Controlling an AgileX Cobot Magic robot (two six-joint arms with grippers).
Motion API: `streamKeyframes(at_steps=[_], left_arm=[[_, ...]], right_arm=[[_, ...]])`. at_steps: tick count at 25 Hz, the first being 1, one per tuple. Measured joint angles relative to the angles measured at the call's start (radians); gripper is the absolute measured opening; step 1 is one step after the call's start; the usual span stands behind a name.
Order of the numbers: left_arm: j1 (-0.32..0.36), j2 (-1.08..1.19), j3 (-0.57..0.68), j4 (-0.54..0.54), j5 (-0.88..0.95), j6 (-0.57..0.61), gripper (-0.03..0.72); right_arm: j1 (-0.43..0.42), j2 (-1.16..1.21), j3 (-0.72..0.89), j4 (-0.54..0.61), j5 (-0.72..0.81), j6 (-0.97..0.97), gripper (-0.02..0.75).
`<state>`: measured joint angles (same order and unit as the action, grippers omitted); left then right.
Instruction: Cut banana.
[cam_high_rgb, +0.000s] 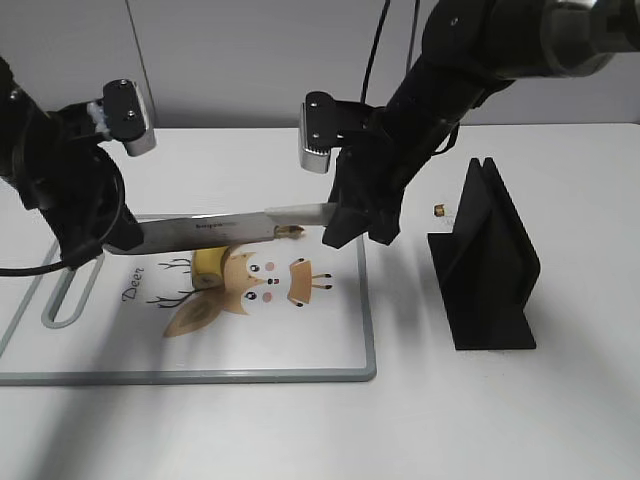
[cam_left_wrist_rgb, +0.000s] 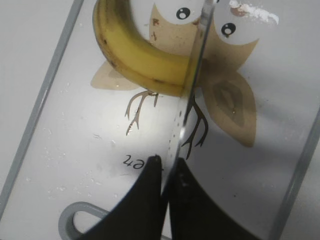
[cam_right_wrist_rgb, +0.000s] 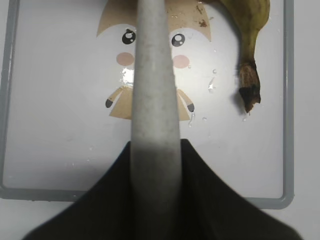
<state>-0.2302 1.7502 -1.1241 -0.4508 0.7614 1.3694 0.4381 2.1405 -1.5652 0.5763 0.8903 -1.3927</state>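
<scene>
Currently the right tool (cam_high_rgb: 350, 225) is clamped on the white handle (cam_right_wrist_rgb: 154, 100) of the knife (cam_high_rgb: 240, 228); the left tool (cam_left_wrist_rgb: 165, 175) pinches the blade tip (cam_left_wrist_rgb: 182, 125). Below the blade, between both tools, lies the banana (cam_left_wrist_rgb: 135, 50): yellow, curved, brown-flecked, with a dark stem (cam_right_wrist_rgb: 248, 85), on the cutting board (cam_high_rgb: 300, 350).

Even bright light (soft shadows, mild blur)
</scene>
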Motion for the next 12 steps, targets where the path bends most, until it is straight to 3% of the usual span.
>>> streamKeyframes(at_steps=[12], left_arm=[[0.000,0.045,0.000,-0.018,-0.020,0.000,0.000]], right_arm=[[0.000,0.014,0.000,-0.015,-0.024,-0.002,0.166]])
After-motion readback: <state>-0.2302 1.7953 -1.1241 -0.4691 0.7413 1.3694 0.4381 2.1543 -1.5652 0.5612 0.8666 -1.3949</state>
